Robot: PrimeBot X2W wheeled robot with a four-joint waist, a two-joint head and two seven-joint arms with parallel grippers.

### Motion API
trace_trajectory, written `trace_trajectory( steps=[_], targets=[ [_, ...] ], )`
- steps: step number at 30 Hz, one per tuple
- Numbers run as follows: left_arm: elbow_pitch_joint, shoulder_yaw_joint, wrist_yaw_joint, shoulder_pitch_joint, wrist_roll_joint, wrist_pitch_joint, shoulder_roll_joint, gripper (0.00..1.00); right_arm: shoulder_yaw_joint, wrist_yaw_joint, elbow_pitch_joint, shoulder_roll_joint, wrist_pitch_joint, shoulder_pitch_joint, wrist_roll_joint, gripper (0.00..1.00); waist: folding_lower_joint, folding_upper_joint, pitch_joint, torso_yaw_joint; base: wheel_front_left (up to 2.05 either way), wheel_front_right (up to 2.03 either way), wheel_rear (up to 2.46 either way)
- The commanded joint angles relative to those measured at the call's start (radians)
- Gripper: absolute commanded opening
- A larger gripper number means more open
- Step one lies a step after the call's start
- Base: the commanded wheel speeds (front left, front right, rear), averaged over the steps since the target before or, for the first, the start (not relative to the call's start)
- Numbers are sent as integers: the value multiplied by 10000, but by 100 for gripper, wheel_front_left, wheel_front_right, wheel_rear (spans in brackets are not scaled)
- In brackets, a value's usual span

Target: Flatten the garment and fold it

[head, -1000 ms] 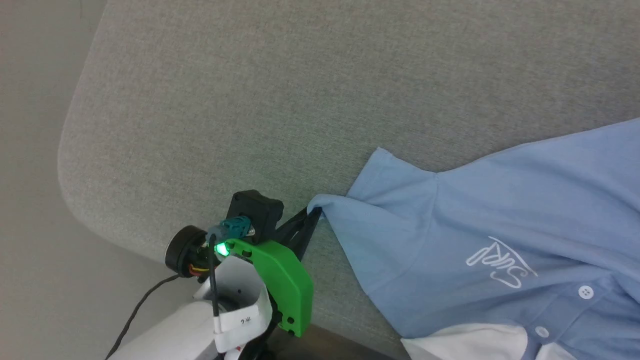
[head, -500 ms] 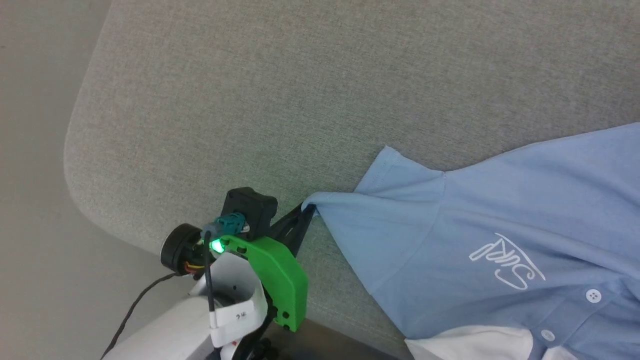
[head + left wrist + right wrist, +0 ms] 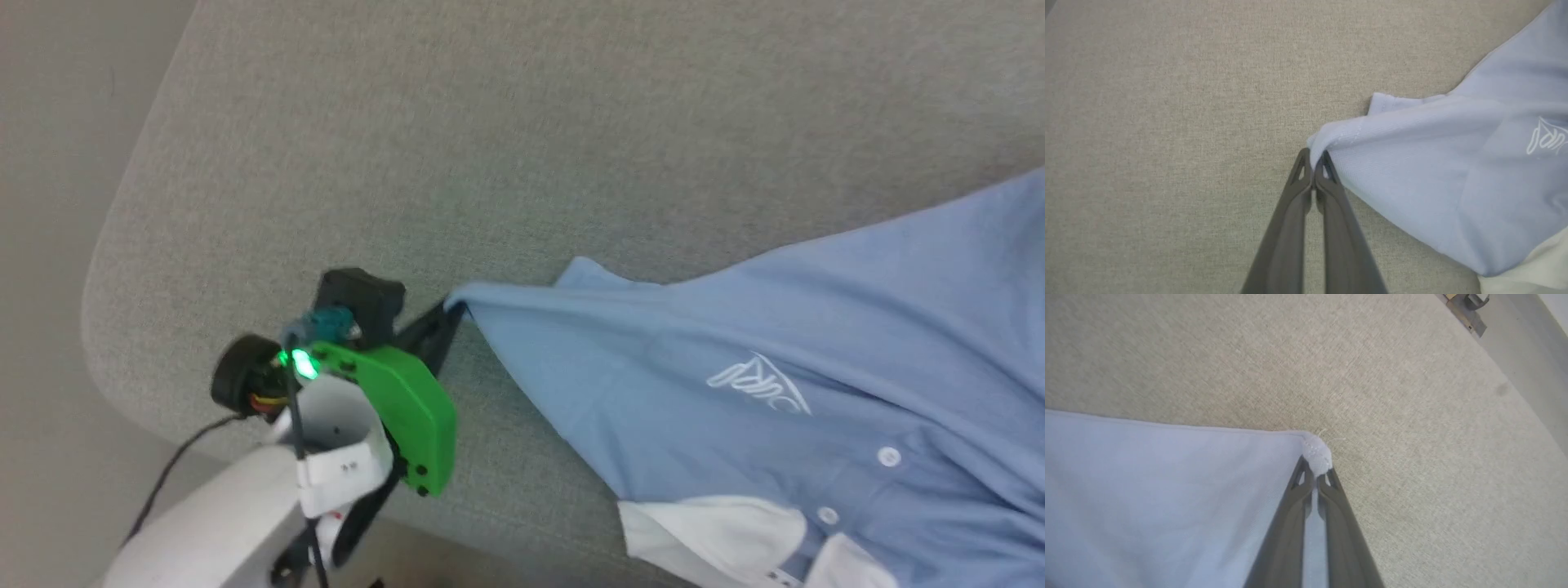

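We see the garment (image 3: 653, 425), a light blue polo shirt, lying front up on the grey surface (image 3: 408, 147). It is spread away from that surface's rounded corner, with bare grey cloth between the shirt and the corner. Our left gripper (image 3: 453, 309) sits over the grey surface, between the rounded corner and the shirt. Its two dark fingers are pressed together on the tip of the cloth that reaches furthest toward that corner. In the left wrist view the pinched fabric bunches into a small fold right at the fingertips, and the shirt runs taut from there across the surface. The green housing (image 3: 400, 408) of that wrist, with a lit green lamp (image 3: 302, 362), hangs above the surface's near edge, and a black cable (image 3: 171, 474) trails off past that edge. The white cursive logo (image 3: 758, 384) lies further in on the surface than the pinched tip. Two white buttons (image 3: 889, 457) and the white collar (image 3: 710, 535) lie toward the surface's near edge. Our right gripper (image 3: 1316, 471) is likewise closed tight, clamping a small tuft at one corner of the garment. That corner is held above the grey surface with bare surface beyond it, and pale floor (image 3: 1527, 355) shows past the far edge. We cannot tell which corner of the shirt this is.
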Motion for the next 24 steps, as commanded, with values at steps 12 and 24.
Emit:
trace_trajectory(
  steps=[12, 24],
  targets=[
    [-108, 1369, -308, -1463, -268, -32, 938, 0, 477, -15, -532, -390, -2688, -1102, 1281, 0, -1, -1, -2433, -1740, 0, 0, 0],
    [-711, 3438, -607, -3620, -184, -903, 1788, 0, -8, -15, -1875, -622, -4622, -1789, 2029, 0, -1, -1, -3197, -2753, 0, 0, 0]
  ],
)
